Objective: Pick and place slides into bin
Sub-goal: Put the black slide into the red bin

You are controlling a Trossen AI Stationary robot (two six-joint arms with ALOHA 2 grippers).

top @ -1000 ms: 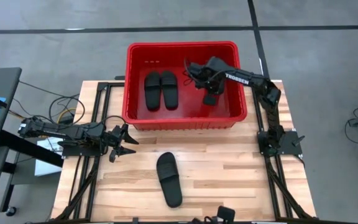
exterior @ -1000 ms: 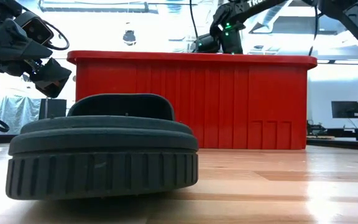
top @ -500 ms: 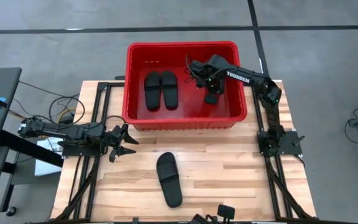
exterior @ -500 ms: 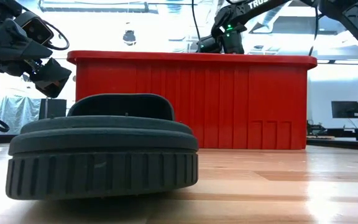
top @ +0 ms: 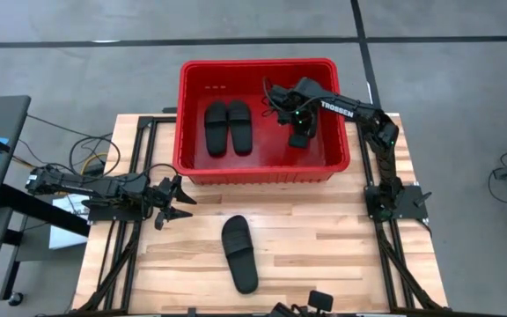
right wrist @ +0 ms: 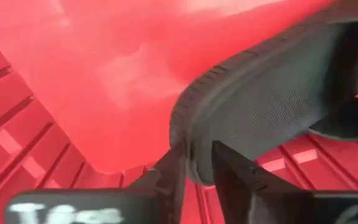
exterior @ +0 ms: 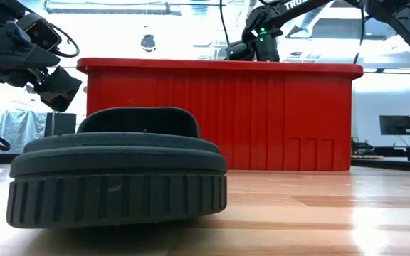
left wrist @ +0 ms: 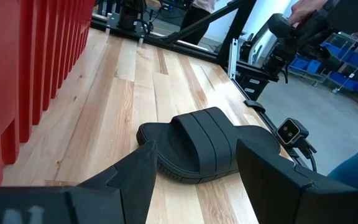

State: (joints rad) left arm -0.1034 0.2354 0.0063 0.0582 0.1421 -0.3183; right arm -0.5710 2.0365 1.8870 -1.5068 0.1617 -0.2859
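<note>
The red bin (top: 265, 70) stands at the table's far middle. Two black slides (top: 228, 127) lie side by side on its floor at the left. My right gripper (top: 296, 132) reaches down into the bin's right half and is opening to release a third slide (right wrist: 272, 87). The bin's wall hides its fingers in the low view. A fourth slide (top: 238, 254) lies sole down on the table's near middle; it also shows in the left wrist view (left wrist: 204, 146) and the low view (exterior: 116, 167). My left gripper (top: 181, 201) is open and empty at the table's left, pointing toward that slide. My right gripper is letting go of the slide's sole edge (right wrist: 194, 155) at one end, its two fingers (right wrist: 169, 177) opening. The fingers come from above, slanting down into the bin. The slide is tilted, its ribbed underside toward the camera. I cannot tell whether it touches the bin's floor.
The bin's near wall (exterior: 219, 117) stands between the table's near half and the slides inside. Bare wooden tabletop (top: 324, 238) lies around the loose slide. Black frame rails (top: 394, 255) run along the table's left and right sides.
</note>
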